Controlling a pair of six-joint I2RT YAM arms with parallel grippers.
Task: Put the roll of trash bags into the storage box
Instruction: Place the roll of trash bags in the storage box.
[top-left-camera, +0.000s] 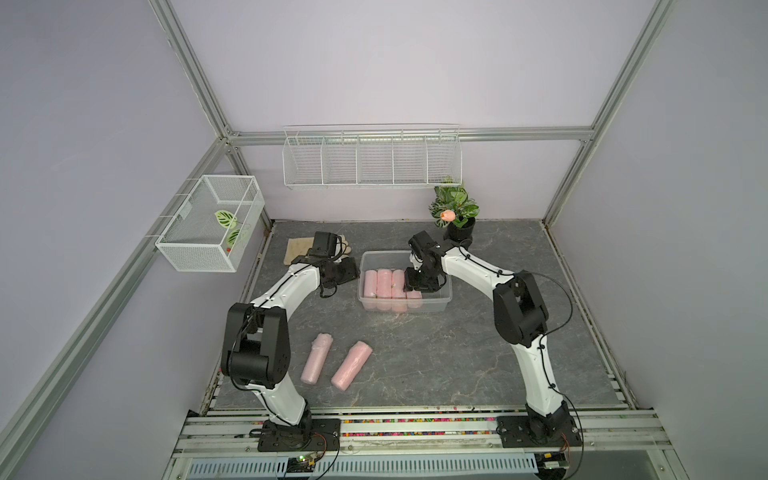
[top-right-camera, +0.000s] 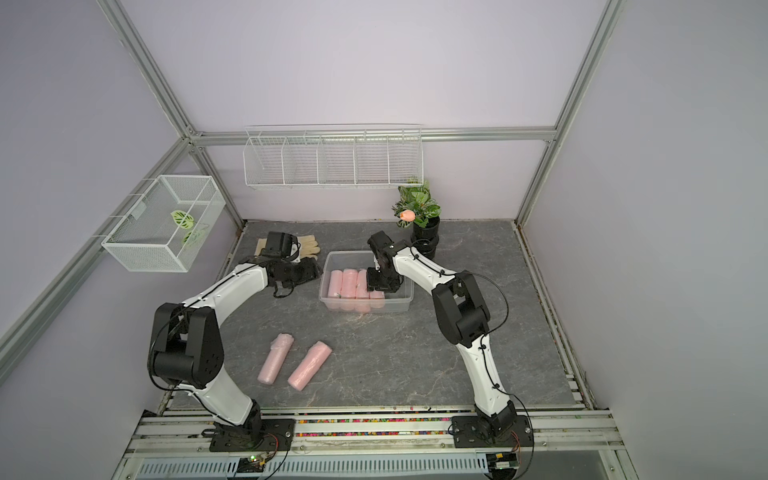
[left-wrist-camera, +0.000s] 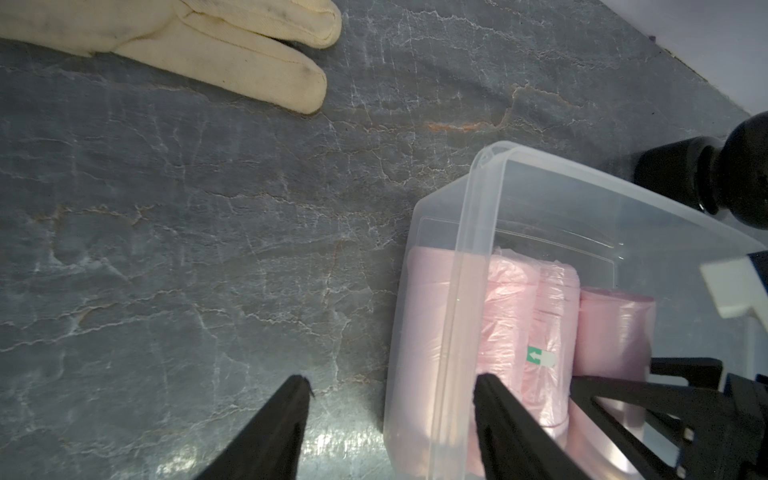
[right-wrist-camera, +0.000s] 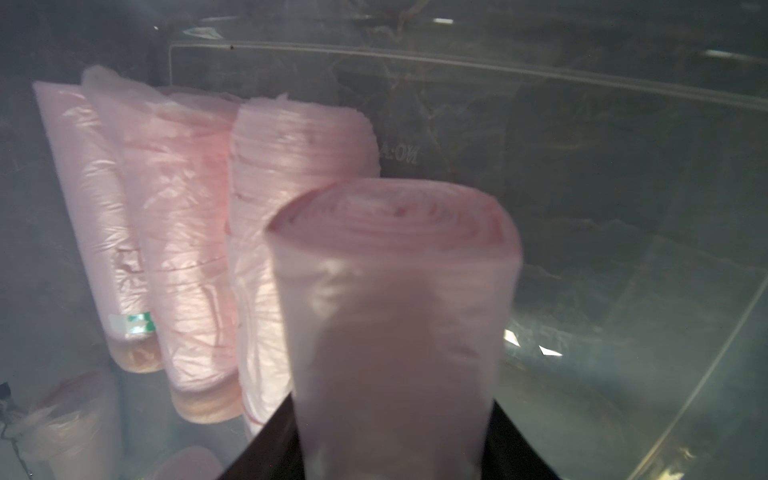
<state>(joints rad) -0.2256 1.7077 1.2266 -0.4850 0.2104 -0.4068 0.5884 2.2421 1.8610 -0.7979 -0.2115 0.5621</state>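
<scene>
Far to the left, near my left arm, two loose rolls (top-left-camera: 316, 358) lie flat on the gray table (top-left-camera: 436, 353). They are well apart from the storage box (top-left-camera: 360, 274). My left arm is the nearer one to them.

My left gripper (left-wrist-camera: 392, 378) hangs just beside the box's left wall. Its jaws are spread wide and hold nothing. A cream glove (left-wrist-camera: 232, 45) lies on the table past it.

Next comes the box. It is see-through plastic with a rim and round corners. Three rolls (top-left-camera: 382, 286) lie flat inside it, side by side and touching, in the left half. Their long way runs from the back wall to the front wall.

Right of them is the roll of trash bags (right-wrist-camera: 395, 291) that I carry. My right gripper (right-wrist-camera: 392, 401) is down inside the box, and its jaws press on both sides of this roll. The roll sticks straight out past my fingertips. Its long way matches the three rolls, and it sits just beside the third one, on that roll's right. I cannot tell if it rests on the box floor.

The roll is soft pink. It is thin, crinkly plastic wound round and round, and I see the rings at its end. I think it will squash a bit. The floor to its right is bare, so I think letting go here would lay it in line with the others.
</scene>
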